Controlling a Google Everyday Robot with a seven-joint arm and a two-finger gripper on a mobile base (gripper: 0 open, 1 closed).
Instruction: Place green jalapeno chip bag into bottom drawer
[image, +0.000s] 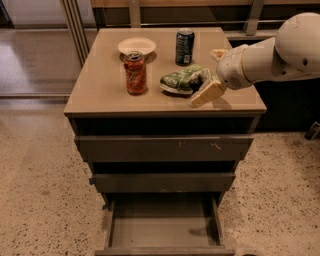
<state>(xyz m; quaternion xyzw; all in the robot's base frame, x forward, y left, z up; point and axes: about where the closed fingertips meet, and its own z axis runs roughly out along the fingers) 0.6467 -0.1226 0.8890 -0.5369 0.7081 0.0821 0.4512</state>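
Observation:
The green jalapeno chip bag (182, 80) lies on its side on the cabinet top (100, 92), right of centre. My gripper (213, 73) is at the bag's right end, open, with one tan finger (207, 93) in front of the bag and the other (218, 52) behind it. The bag rests on the top and is not lifted. The bottom drawer (162, 225) is pulled out below, and its tray is empty.
A red-orange can (135, 73) stands left of the bag. A dark blue can (184, 46) stands behind the bag and a white bowl (136, 46) at the back left. Two upper drawers (165, 148) are closed. Speckled floor surrounds the cabinet.

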